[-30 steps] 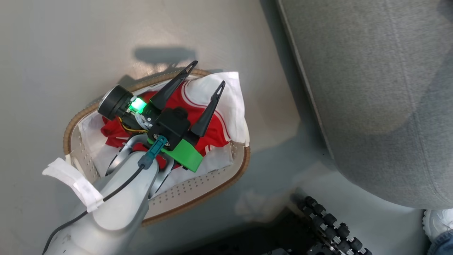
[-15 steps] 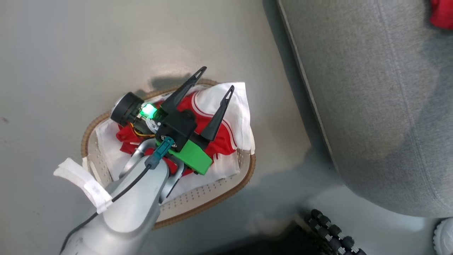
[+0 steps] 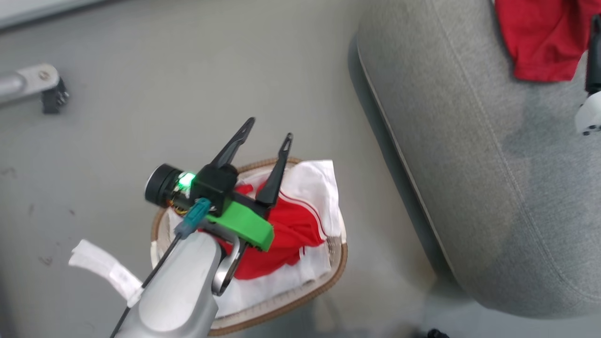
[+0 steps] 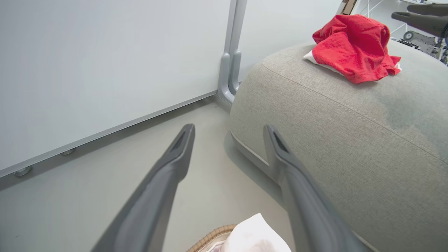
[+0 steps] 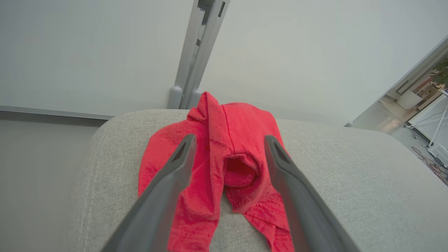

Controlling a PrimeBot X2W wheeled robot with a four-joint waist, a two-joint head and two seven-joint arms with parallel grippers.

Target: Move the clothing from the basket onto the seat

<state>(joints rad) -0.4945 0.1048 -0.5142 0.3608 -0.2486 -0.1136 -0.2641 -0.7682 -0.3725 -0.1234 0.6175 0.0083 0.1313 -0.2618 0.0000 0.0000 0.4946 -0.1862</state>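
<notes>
Clothing (image 5: 238,122) newly released onto seat (image 5: 350,175).

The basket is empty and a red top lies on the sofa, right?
Not quite. The basket isn't empty: the head view shows red clothing lying in it. The rest is right: a red top does lie on the sofa.
</notes>
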